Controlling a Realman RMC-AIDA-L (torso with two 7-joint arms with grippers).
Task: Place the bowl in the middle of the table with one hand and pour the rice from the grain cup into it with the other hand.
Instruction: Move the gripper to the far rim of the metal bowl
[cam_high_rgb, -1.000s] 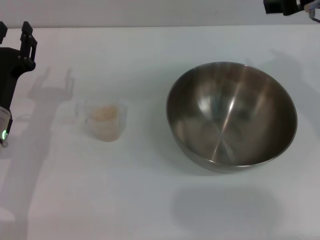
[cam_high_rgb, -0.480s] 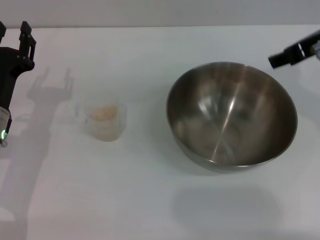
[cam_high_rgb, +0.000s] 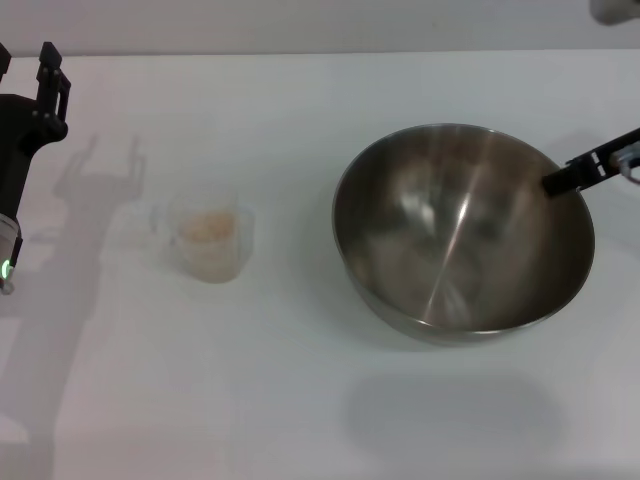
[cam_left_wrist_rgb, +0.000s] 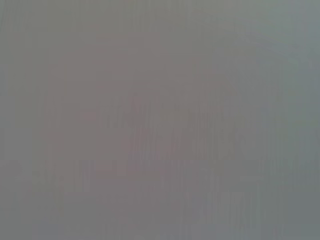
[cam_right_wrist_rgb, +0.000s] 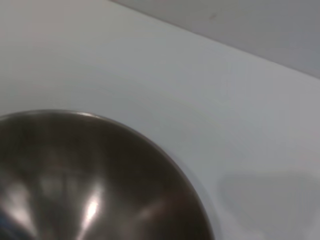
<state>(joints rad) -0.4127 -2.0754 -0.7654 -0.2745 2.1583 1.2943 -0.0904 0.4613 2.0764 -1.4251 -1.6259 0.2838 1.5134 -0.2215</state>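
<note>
Right hand (cam_high_rgb: 590, 168) reaches in from the desk's right edge, black finger tip at the bowl (cam_high_rgb: 463, 230) rim's right side, likely lining up to grip the rim and move it to mid-desk; whether it grips or gapes, cannot tell. Bowl sits right of centre, empty, not yet centred by my reading. Left hand (cam_high_rgb: 28, 80) hangs parked by the desk's far left corner, fingers spread, holding nothing. Cup (cam_high_rgb: 209, 240) stands upright left of centre, rice (cam_high_rgb: 205, 227) inside, well apart from both bowl and left hand. Bare desk (cam_high_rgb: 250, 400) between them; nothing blocks either path. Left wrist view shows nothing.
</note>
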